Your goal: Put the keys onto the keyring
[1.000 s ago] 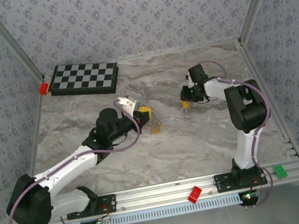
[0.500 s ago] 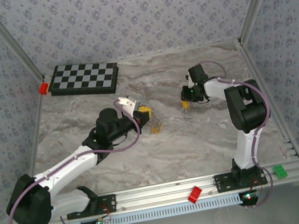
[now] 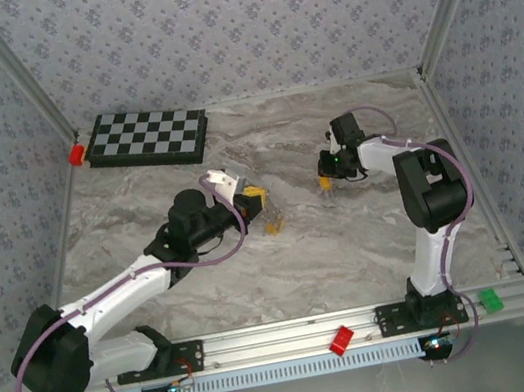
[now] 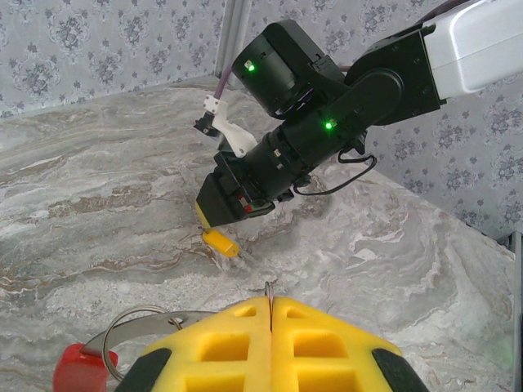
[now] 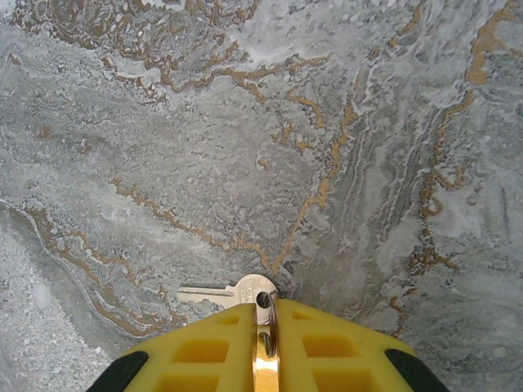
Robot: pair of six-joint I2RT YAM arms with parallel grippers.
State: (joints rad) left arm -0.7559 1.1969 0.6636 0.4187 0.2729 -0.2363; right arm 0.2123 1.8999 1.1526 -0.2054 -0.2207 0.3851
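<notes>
In the left wrist view my left gripper [image 4: 270, 300] is shut on a thin metal edge of the keyring [image 4: 122, 320]. Its wire loop and red sleeve [image 4: 80, 367] stick out to the left of the yellow fingers. My right gripper [image 5: 263, 327] is low over the marble table and part open around the metal head [image 5: 263, 369] of a key. The silver blade of that key [image 5: 214, 294] lies flat on the table, pointing left. From the left wrist, the right gripper [image 4: 214, 214] hangs just above the table. From above, the left gripper [image 3: 254, 197] and right gripper [image 3: 324, 173] are a short way apart.
A small yellowish cluster [image 3: 273, 221] shows at the left gripper. A chessboard [image 3: 148, 137] with a red block [image 3: 77, 152] beside it sits at the back left. A red block [image 3: 341, 339] and a green block [image 3: 488, 298] rest on the front rail.
</notes>
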